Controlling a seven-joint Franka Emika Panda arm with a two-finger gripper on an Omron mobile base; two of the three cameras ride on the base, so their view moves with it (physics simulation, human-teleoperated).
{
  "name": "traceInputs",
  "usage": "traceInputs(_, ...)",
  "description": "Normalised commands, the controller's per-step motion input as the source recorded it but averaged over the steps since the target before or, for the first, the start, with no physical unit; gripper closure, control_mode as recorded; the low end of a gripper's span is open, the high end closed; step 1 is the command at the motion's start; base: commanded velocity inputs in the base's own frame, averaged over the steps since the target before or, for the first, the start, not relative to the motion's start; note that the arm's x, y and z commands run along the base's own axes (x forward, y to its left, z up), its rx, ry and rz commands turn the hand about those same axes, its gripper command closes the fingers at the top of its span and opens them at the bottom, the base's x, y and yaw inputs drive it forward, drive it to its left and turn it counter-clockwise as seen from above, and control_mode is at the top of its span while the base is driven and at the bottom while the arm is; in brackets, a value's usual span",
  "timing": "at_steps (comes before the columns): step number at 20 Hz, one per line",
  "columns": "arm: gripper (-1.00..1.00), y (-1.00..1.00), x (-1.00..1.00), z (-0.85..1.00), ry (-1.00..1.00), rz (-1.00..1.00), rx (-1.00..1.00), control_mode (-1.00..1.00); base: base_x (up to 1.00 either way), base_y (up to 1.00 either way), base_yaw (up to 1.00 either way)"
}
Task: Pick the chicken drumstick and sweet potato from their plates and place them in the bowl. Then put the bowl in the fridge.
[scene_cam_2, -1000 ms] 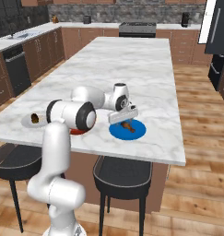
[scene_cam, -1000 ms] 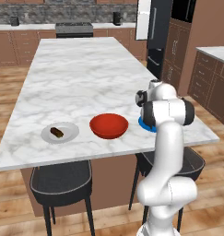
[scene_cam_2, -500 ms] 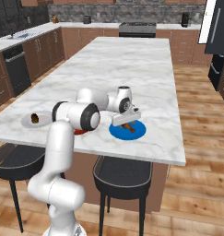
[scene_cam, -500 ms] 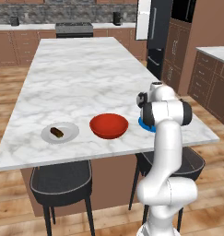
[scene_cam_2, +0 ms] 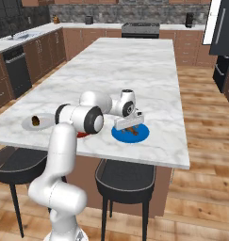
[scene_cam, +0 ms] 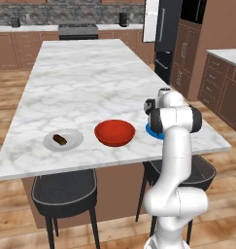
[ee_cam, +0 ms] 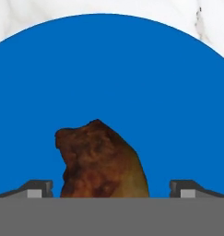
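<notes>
The arm rises from the floor at the near edge of the marble bench (scene_cam: 90, 82), bends at a dark elbow and reaches forward and down, so that its wrist hangs low over the blue plate (scene_cam_2: 140, 136). The hand points almost straight down at the plate. The gripper (ee_cam: 111, 186) stands wide: its 2 fingers (ee_cam: 37, 188) sit far apart, one on each side of the chicken drumstick (ee_cam: 102, 161), with blue gaps between them and the meat, so nothing is held. In the right base view the drumstick (scene_cam_2: 133, 132) lies as a brown piece on the blue plate just under the hand.

Taking the red bowl (scene_cam: 114, 132) as the landmark: the blue plate (scene_cam: 152, 132) lies just right of it near the bench's front edge, partly hidden by the arm. The pale plate (scene_cam: 71, 143) lies to the left of the bowl, a little apart, with the dark sweet potato (scene_cam: 60, 140) on it. The bowl holds nothing. Far behind the bowl and to its right, past the bench's end, stands the black fridge (scene_cam: 167, 29).
</notes>
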Motion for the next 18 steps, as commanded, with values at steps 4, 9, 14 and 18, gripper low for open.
traceInputs(4,1.0,0.03,0.03,-0.04,0.03,0.0,0.0,-1.0,0.0,0.0,0.0)
traceInputs(9,1.0,0.0,-0.03,-0.03,0.2,0.02,0.0,-1.0,0.0,0.0,0.0)
traceInputs(14,1.0,0.1,-0.39,0.27,0.0,0.02,0.03,-1.0,0.0,0.0,0.0)
traceInputs(18,1.0,0.25,-0.46,0.38,0.0,0.0,0.02,-1.0,0.0,0.0,0.0)
